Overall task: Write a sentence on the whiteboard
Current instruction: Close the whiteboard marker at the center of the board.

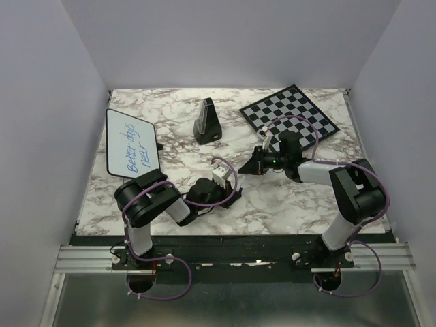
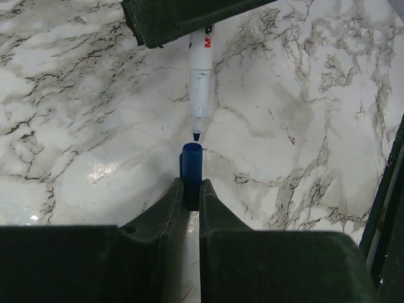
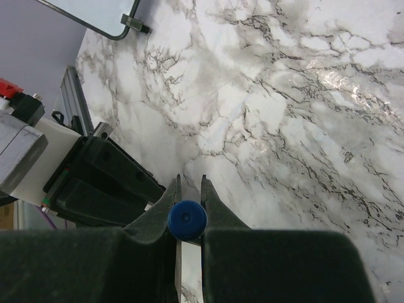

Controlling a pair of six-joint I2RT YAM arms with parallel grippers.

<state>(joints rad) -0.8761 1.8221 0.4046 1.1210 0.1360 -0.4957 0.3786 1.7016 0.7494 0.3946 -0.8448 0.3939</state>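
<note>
White-grey marble tabletop [image 1: 272, 204], pale walls around. Glossy black-rimmed white whiteboard [image 1: 119, 126] lying far left, blue handwritten sentence [image 1: 134, 153] on it (looks finished). Left gripper [image 2: 191, 184] pinching small blue cap [image 2: 191, 158]; right gripper [image 3: 189, 183] clamped on white blue-tipped marker [image 2: 201, 82], tip just short of cap mouth. Prob. light, stiff, slick plastic; best held mid-barrel, kept coaxial w/ cap.

light: bright, even | shadows: soft, faint | glare: patches on glossy white-grey marble tabletop [image 3: 344, 76] | focus: mostly sharp
</note>
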